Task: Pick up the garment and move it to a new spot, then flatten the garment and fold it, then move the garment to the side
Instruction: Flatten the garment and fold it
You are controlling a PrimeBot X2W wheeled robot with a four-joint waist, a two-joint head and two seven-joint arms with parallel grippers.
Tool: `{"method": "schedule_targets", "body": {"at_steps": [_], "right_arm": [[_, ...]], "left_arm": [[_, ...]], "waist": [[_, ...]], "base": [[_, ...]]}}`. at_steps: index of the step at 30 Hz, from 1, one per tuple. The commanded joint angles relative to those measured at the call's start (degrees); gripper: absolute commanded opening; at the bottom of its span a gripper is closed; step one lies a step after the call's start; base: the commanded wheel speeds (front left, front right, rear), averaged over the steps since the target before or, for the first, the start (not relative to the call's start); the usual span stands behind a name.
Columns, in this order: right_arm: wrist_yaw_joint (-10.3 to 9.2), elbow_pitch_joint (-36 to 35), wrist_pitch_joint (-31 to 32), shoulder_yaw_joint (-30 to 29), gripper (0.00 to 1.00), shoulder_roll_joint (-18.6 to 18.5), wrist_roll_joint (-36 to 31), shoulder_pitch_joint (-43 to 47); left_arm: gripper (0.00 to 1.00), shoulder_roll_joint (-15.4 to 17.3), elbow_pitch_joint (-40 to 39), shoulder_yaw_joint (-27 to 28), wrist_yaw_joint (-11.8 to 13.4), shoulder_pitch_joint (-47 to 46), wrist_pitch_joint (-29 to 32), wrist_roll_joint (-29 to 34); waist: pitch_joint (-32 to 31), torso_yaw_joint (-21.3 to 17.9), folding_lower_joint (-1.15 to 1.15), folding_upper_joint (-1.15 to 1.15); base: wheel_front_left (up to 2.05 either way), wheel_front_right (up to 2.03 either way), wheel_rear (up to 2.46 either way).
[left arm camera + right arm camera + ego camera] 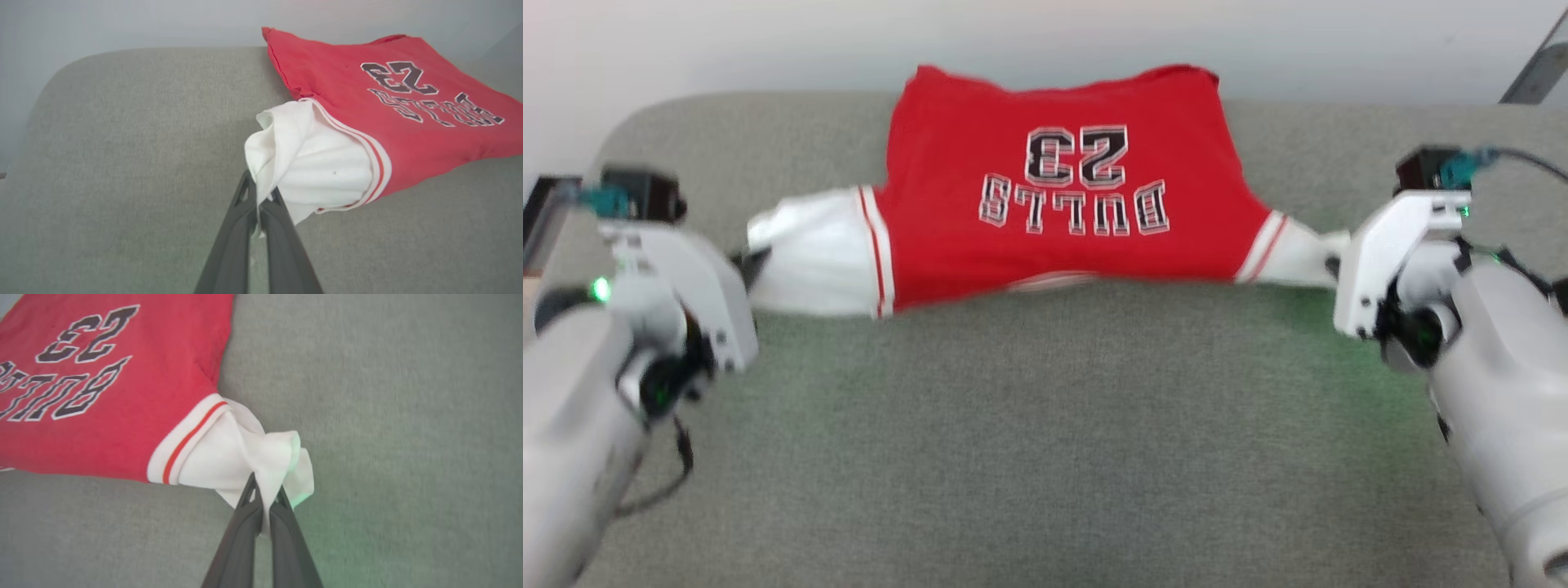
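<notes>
So the garment (pixel 1062 212) is stretched out sideways across the far half of the grey cloth-covered desk (pixel 1045 457), roughly centred. Its far hem is right up at the back edge, where the pale wall (pixel 768 41) starts. It's printed side up, and from the head view the "23" and "BULLS" read upside down, with the number farther from the robot than the word.

The left end effector (pixel 753 265) is clenched on the outer end of the white sleeve on the robot's left (pixel 817 253). In the left wrist view (pixel 259 196) the two dark fingers (pixel 237 228) are squeezed together with a fold of white cloth pinched between them, and the rest of that sleeve (pixel 318 163) bunches up just past the tips.

It's the same on the other side. The right end effector (pixel 1333 265) is clamped onto the tip of the white sleeve on the robot's right (pixel 1298 255). The right wrist view (pixel 265 492) shows white fabric gathered into a twist at the fingertips (pixel 245 514), next to the red-and-white striped trim (pixel 184 441).

The red body (pixel 102 416) spans the gap between the two grips. Its near edge seems to be lifted a little off the desk, with a shadow under it, but the head view is blurry so I can't say for sure. There's also a faint green glow on the desk near the right end effector.
</notes>
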Motion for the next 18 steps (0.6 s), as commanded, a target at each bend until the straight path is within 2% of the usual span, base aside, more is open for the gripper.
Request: {"method": "schedule_targets", "body": {"at_steps": [1, 3, 4, 5, 6, 9, 14, 18], "right_arm": [[-0.11, -0.26, 0.35, 0.24, 0.00, -0.55, 0.79, 1.22], [-0.11, -6.29, 6.11, 2.74, 0.00, -3.02, 6.11, 7.28], [-0.11, -6.29, 6.11, 2.74, 0.00, -3.02, 6.11, 7.28], [-0.11, -10.69, 10.37, 4.03, 0.00, -5.31, 9.35, 11.69], [-0.11, -10.69, 10.37, 4.03, 0.00, -5.31, 9.35, 11.69], [-0.11, -18.23, 16.53, 5.57, 0.00, -8.41, 13.48, 18.36], [-0.11, -30.40, 24.59, 4.50, 0.00, -13.27, 17.69, 29.42], [-0.11, -38.91, 28.52, 0.67, 0.00, -14.61, 17.59, 37.21]], "left_arm": [[0.00, 0.51, -0.24, 0.03, 0.41, 1.22, 0.27, -0.37], [0.00, 4.29, -7.41, 0.59, 3.42, 6.89, 0.76, -2.08], [0.00, 4.29, -7.41, 0.59, 3.42, 6.89, 0.76, -2.08], [0.00, 7.16, -13.23, 0.94, 6.11, 11.17, 1.14, -3.41], [0.00, 7.16, -13.23, 0.94, 6.11, 11.17, 1.14, -3.41], [0.00, 11.83, -22.53, 1.57, 10.73, 17.70, 1.43, -5.61], [0.00, 18.71, -37.61, 2.28, 18.59, 28.53, 0.09, -9.22], [0.00, 22.06, -45.74, 3.11, 24.52, 35.70, -2.87, -11.93]], "waist": [[-2.62, -1.50, 0.00, 0.00], [-3.73, -1.86, 0.00, 0.00], [-3.73, -1.86, 0.00, 0.00], [-4.30, -2.08, 0.00, 0.00], [-4.30, -2.08, 0.00, 0.00], [-4.67, -2.44, 0.00, 0.00], [-4.81, -2.80, 0.00, 0.00], [-4.33, -2.84, 0.00, 0.00]], "base": [[0.00, 0.00, 0.00], [0.00, 0.00, 0.00], [0.00, 0.00, 0.00], [0.00, 0.00, 0.00], [0.00, 0.00, 0.00], [0.00, 0.00, 0.00], [0.00, 0.00, 0.00], [0.00, 0.00, 0.00]]}}
